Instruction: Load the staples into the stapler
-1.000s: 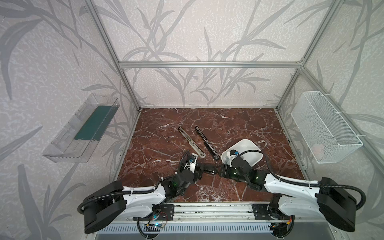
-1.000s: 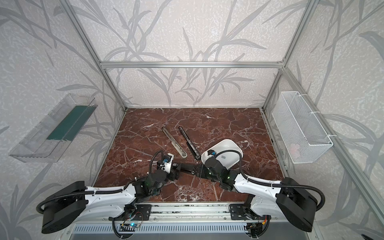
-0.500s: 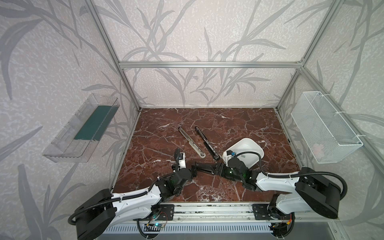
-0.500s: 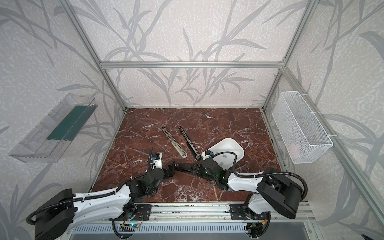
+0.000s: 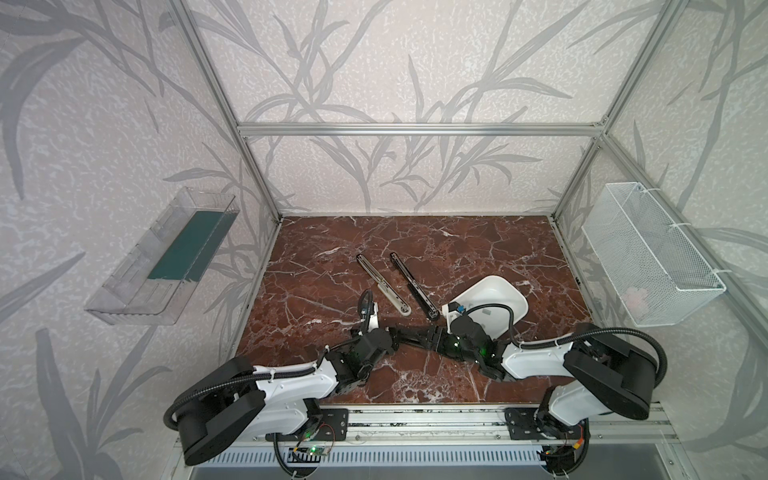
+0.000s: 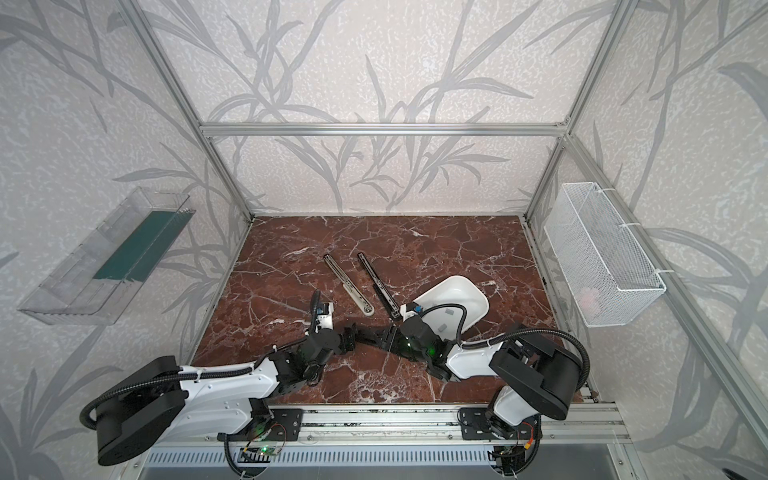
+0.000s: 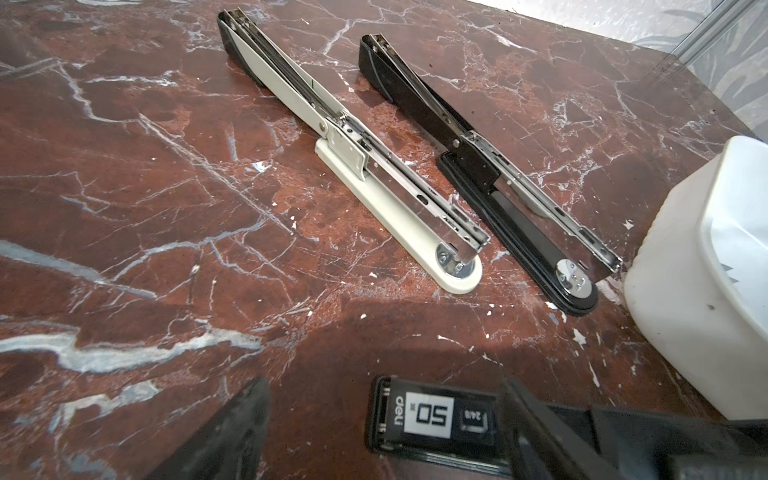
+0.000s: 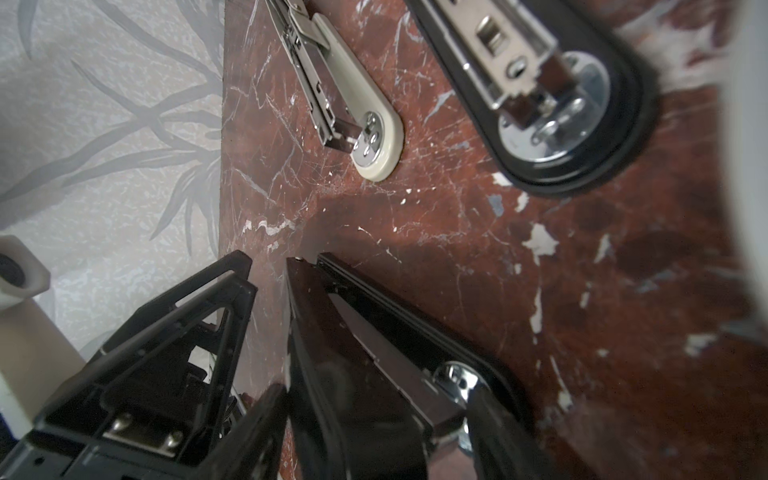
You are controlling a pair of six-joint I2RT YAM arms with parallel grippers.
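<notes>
Left gripper [image 7: 384, 388] gapes, empty, around the stapler [image 7: 428, 415] at six o'clock; right gripper [image 8: 374, 395] straddles it, grip unclear. Staples [image 6: 449, 310] lie in the bin [image 6: 461, 291] at four. I'd pin the base before prying.

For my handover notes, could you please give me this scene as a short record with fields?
cream stapler: lying opened flat
black stapler: opened flat beside the cream one, its end by the bowl
third stapler: black, near the front, between the two grippers
bowl: white, right of the staplers
staples: a few in the bowl
left gripper: jaws open around the third stapler's end
right gripper: jaws either side of the third stapler; grip unclear
</notes>
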